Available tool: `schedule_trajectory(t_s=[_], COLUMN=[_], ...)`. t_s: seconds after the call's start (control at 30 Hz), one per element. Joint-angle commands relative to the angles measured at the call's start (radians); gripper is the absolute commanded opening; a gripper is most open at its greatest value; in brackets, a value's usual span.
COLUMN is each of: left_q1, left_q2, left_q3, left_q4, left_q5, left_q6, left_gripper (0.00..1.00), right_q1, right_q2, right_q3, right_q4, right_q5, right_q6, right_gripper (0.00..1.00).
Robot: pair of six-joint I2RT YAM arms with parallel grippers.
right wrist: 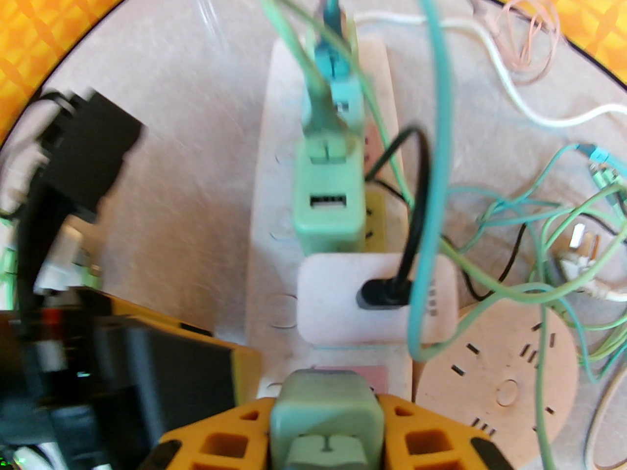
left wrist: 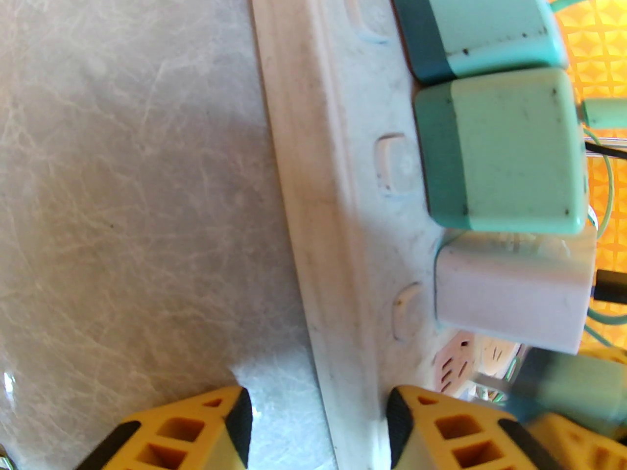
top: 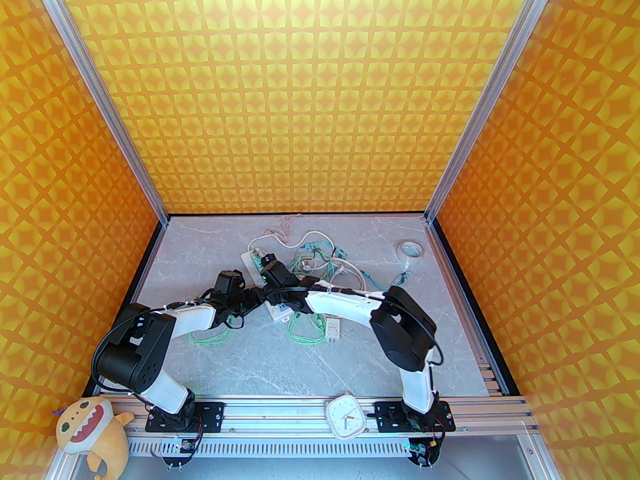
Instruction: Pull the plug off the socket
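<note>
Right hand [right wrist: 324, 429] is clamped tight on a green plug [right wrist: 325, 399], with a yellow finger [right wrist: 235, 438] on each side of it; the plug sits over the near end of the white power strip [right wrist: 274, 243], but I honestly can't tell if its prongs are still in the socket; next along the strip is a white charger [right wrist: 343, 306] with a black cable [right wrist: 382, 294], then a green charger [right wrist: 328, 208] with a USB port; a thick teal cable [right wrist: 442, 115] loops over all of it; a round socket plate [right wrist: 509, 375] lies just beside the strip; left hand [left wrist: 316, 414] has its jaws parted, straddling the strip's long edge, one finger [left wrist: 196, 429] over bare tabletop [left wrist: 122, 189]; a tape roll [top: 411, 249] sits well apart, far right.
</note>
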Motion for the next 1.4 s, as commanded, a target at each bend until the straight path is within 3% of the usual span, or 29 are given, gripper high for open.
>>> schedule_trajectory(t_s=[0.0, 0.43, 1.07, 1.27, 1.37], left_q1=[-0.018, -0.018, -0.018, -0.018, -0.018], left_q2=[0.069, 0.014, 0.007, 0.007, 0.006], left_q3=[-0.017, -0.014, -0.013, -0.013, -0.013], left_q4=[-0.103, -0.141, -0.146, -0.148, -0.148], left_q5=[-0.079, -0.096, -0.097, -0.097, -0.097], left_q6=[0.019, 0.047, 0.051, 0.052, 0.052], left_gripper=[0.51, 0.52, 0.53, 0.52, 0.53], right_q1=[-0.010, -0.110, -0.504, -0.597, -0.646], right_q2=[-0.061, -0.309, -0.690, -0.731, -0.724], right_q3=[-0.024, -0.160, -0.412, -0.480, -0.534], right_q4=[-0.007, -0.049, -0.113, -0.126, -0.107], right_q5=[0.037, 0.185, 0.277, 0.273, 0.214], right_q6=[0.019, 0.025, 0.076, 0.105, 0.152], right_gripper=[0.32, 0.32, 0.32, 0.32, 0.31])
